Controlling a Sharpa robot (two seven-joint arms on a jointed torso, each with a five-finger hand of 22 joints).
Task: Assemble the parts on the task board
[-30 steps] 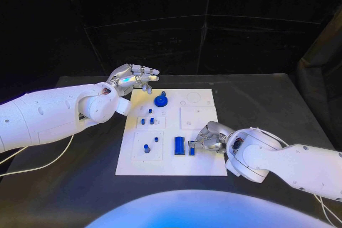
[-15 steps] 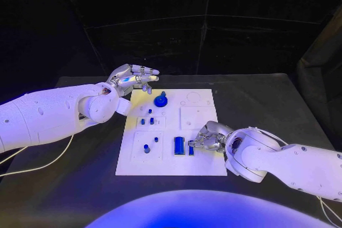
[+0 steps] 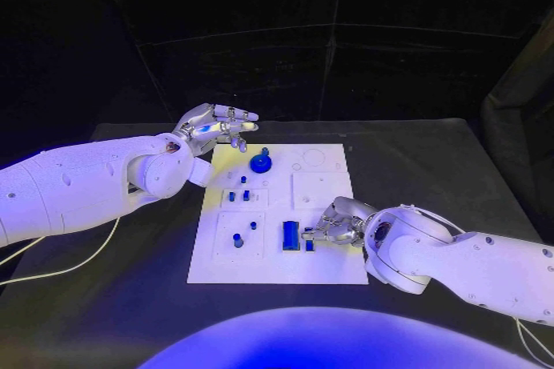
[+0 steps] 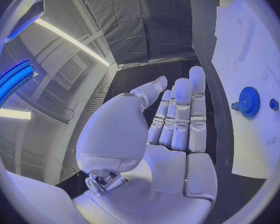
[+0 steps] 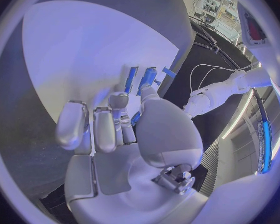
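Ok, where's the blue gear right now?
In the head view the blue gear sits at the far end of the task board, left of its middle, just below the left hand, which hovers past the board's far left corner.

Dim room, black backdrop. Blue-violet light over all; white task board [image 3: 279, 213] brightest, mild glare. Tabletop [image 3: 450, 177] dark, soft shadows under arms. Wrist views: heavy fisheye bend at edges, bright ceiling strips, near palms slightly soft.

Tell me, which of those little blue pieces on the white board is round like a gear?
The blue gear at the task board's far end, near the left hand. It is toothed and round; the others are small pegs or bars.
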